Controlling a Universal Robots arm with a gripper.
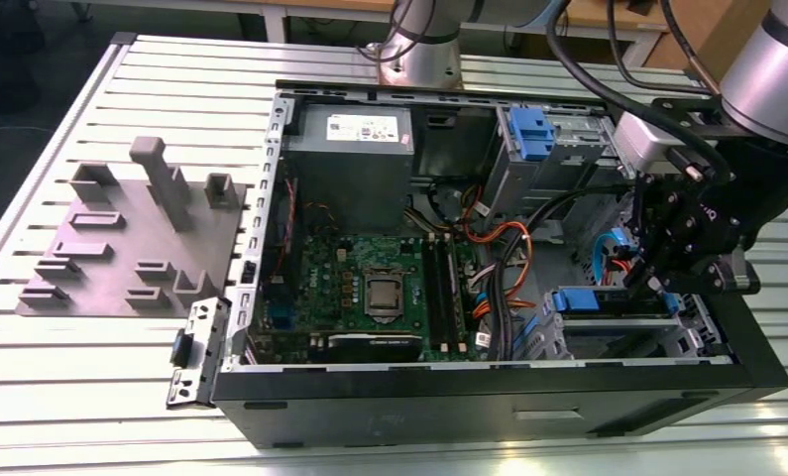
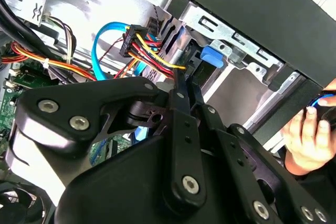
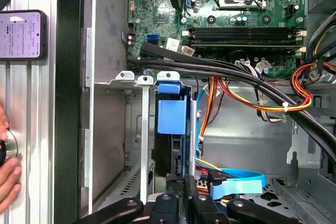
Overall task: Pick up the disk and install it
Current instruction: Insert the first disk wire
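Gripper point(image 3: 181, 178), fingers point(image 3: 173, 183) closed narrow at the blue-framed disk point(image 3: 171, 121) standing in its bay point(image 3: 144, 129), white sticker point(image 1: 365, 127) on power supply point(image 1: 309, 144) illegible

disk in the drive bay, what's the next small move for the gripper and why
Probably a gentle push to seat it: the disk stands in the bay, the gripper sits at its near end, and latching can't be confirmed.

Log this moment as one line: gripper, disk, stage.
gripper: down in computer case, at the disk | disk: sits in a drive cage slot | contact: cannot tell
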